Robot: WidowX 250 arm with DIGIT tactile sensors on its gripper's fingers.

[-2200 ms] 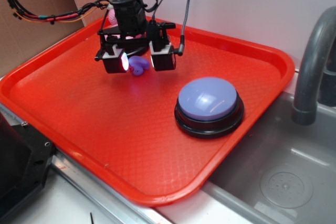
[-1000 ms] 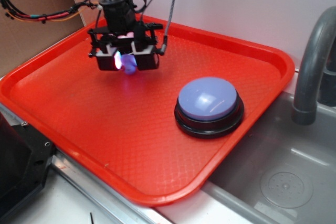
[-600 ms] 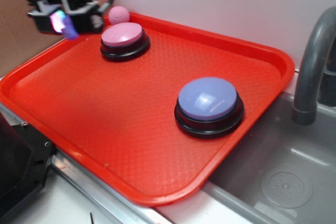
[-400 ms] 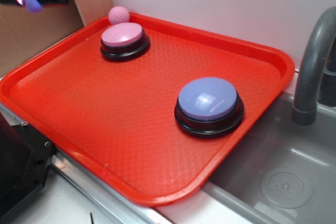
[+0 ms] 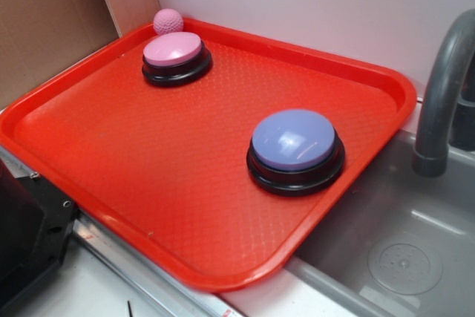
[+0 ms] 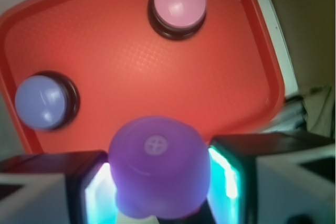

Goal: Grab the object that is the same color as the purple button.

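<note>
Purple and glossy, the lumpy toy (image 6: 158, 166) sits clamped in my pincer (image 6: 157, 187), its two lit pads pressed against either side of it, high above the red tray (image 6: 131, 72). Far below on that tray the purple button (image 5: 294, 139) stands near the sink-side rim, well apart from the pink button (image 5: 174, 50) and pink ball (image 5: 168, 20)

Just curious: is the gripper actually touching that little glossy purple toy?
Touching. The wrist view shows the gripper pads pressed against both sides of the purple toy.
</note>
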